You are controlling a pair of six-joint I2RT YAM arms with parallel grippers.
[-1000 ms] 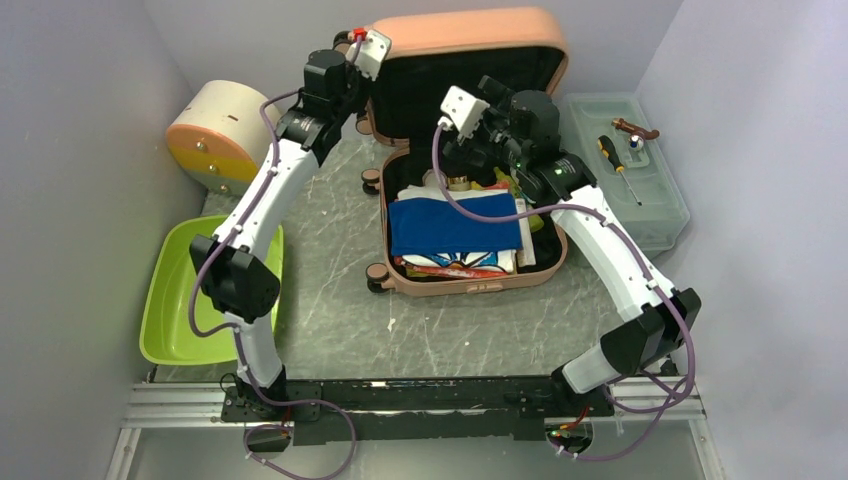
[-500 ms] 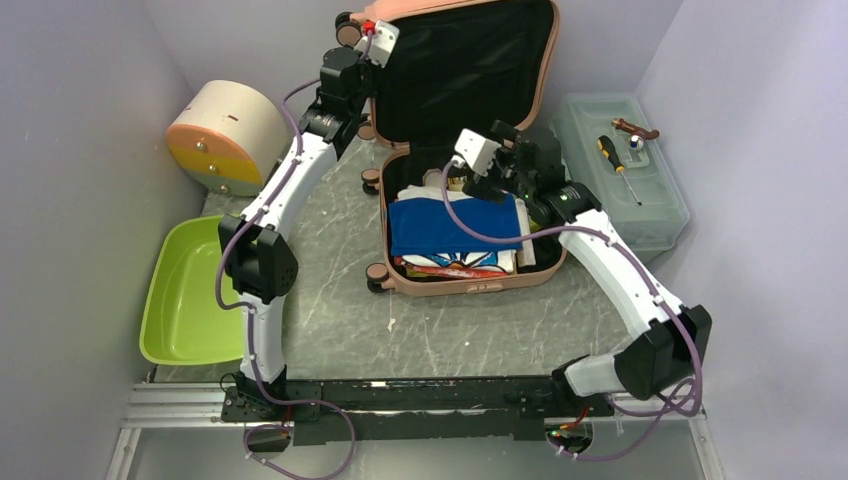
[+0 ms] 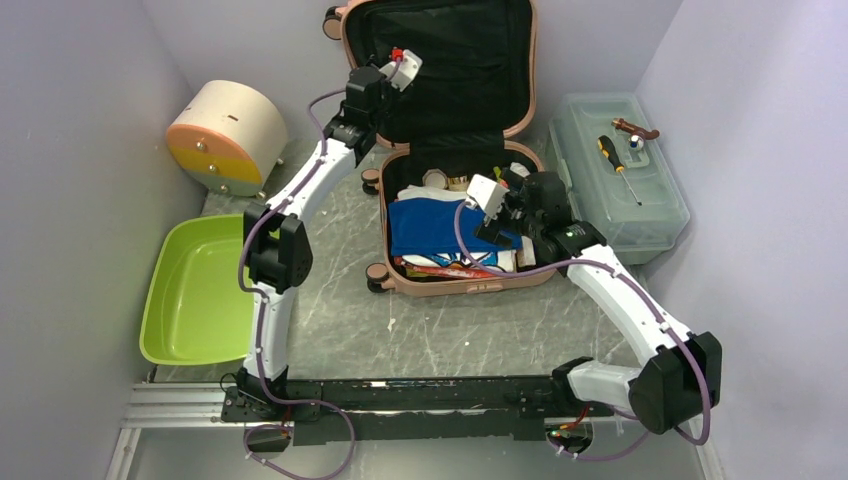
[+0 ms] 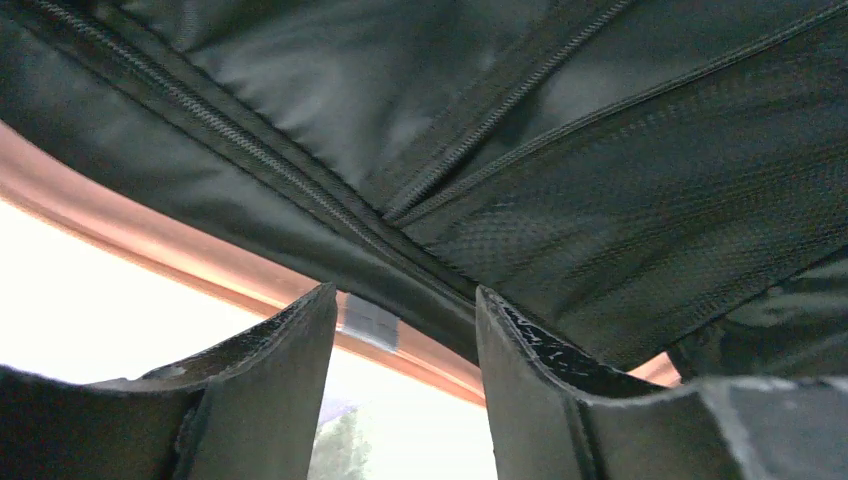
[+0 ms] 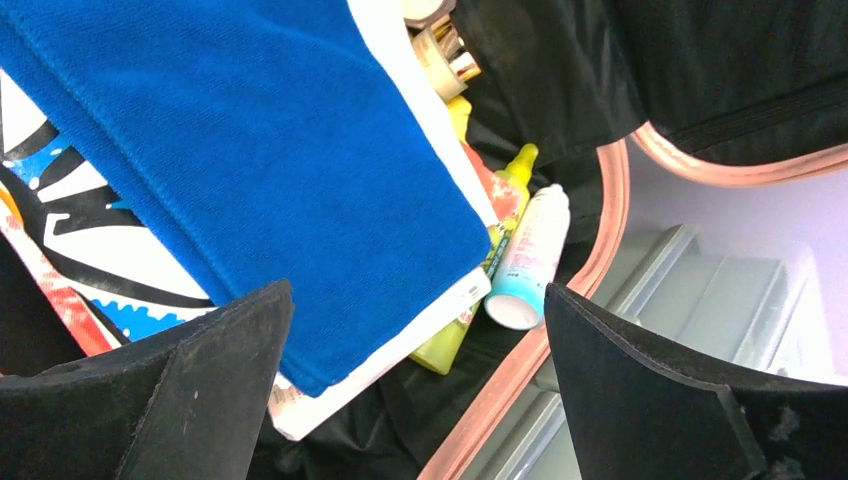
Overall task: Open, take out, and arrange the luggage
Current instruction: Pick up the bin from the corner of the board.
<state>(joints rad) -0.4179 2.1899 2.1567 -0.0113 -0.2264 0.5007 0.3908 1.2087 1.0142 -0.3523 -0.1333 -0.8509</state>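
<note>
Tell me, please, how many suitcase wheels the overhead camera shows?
3. The rear base wheel and front base wheel are on the left side of the luggage; the lid wheel tops the raised lid's left corner. A fourth may hide behind the left arm.

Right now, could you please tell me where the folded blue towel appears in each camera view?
Top external: blue towel centre, in the luggage's lower half.
Left wrist: not in it.
Right wrist: upper left, filling much of the picture.
Shared landmark: the luggage's salmon-pink rim.
</note>
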